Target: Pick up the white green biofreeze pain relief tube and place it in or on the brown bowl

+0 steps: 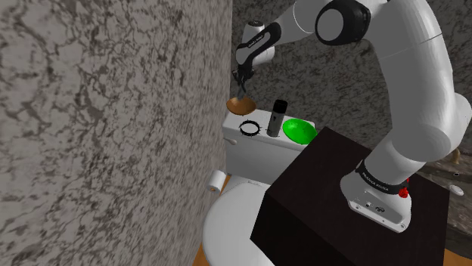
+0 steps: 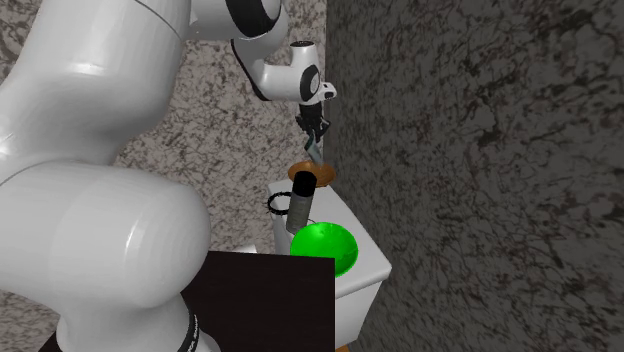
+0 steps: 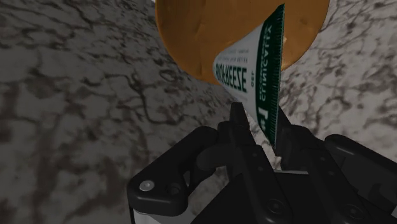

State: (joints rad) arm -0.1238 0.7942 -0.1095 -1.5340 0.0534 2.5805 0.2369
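Light's pretty flat and soft, we'd say. The white arm catches a mild sheen and shades to grey underneath, the green bowl nearly glows, and the stand sits almost black. In the second exterior view we see the right-hand wall much dimmer than the left. Wrist view's dusky, the tool a low-detail black, yet the print on the tube reads crisp
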